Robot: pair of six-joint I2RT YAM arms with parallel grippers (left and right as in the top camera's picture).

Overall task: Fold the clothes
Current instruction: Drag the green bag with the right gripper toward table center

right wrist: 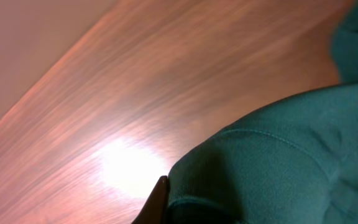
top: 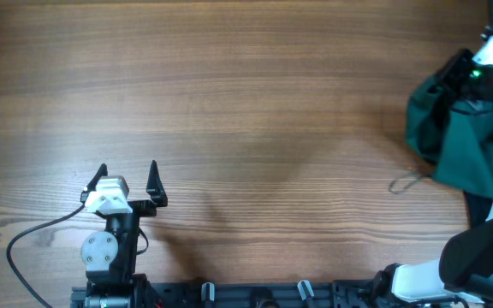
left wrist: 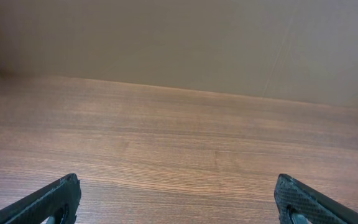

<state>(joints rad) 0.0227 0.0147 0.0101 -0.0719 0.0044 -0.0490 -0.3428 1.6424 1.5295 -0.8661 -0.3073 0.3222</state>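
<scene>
Jaws spread wide and holding nothing, the left gripper (top: 129,175) is raised over the near left part of the brown wooden table (top: 255,94). Jaws pressed together, the right gripper (right wrist: 160,202) pinches the bunched dark green fabric garment (top: 452,128) at the table's right edge. The garment's thin cord loop (top: 407,182) lies on the table.

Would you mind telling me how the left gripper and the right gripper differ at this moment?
The left gripper is open and empty; the right gripper is shut, apparently on the dark green garment. The left gripper sits at the near left over the wooden table; the right gripper is at the far right edge, largely hidden by fabric. Both have dark fingers.
</scene>
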